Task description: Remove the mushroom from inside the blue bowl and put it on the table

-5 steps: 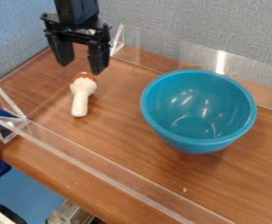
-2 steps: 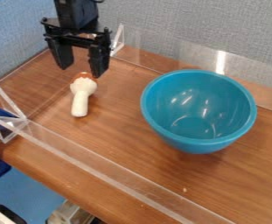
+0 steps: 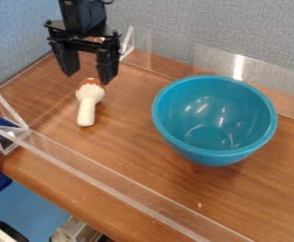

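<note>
The mushroom [image 3: 89, 104] lies on its side on the wooden table [image 3: 117, 142], left of the blue bowl [image 3: 216, 118], its orange-brown cap pointing toward the back. Nothing is inside the bowl. My black gripper [image 3: 87, 68] hangs just above and behind the mushroom, pointing down, its two fingers spread open with nothing between them.
Low clear acrylic walls [image 3: 98, 175] edge the table at the front, left and back. A blue-grey wall stands behind. The bowl takes up the right half of the tabletop.
The gripper has come down very slightly; the mushroom and bowl have not moved.
</note>
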{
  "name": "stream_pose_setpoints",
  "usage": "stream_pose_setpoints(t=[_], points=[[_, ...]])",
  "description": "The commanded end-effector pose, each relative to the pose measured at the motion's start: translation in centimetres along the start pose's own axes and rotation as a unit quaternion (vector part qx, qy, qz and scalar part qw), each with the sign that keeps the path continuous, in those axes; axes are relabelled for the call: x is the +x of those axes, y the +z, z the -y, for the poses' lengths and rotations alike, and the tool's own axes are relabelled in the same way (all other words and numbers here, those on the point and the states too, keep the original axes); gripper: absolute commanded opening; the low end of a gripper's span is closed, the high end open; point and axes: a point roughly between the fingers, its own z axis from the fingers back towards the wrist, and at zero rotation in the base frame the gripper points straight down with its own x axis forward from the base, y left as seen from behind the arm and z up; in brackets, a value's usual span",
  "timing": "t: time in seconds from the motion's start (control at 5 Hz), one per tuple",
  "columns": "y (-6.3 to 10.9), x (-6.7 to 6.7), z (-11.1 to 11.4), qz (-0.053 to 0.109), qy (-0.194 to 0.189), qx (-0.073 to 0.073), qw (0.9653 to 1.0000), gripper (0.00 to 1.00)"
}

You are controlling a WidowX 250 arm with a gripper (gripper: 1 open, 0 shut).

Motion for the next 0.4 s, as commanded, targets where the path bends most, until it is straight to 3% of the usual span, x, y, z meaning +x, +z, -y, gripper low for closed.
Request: stream_pose_setpoints(t=[0.0,0.2], points=[[0.67,0.3,-0.06,0.014,0.002,0.005,0.9999,1.0],[0.63,0.34,-0.14,0.014,0.006,0.005,0.9999,1.0]])
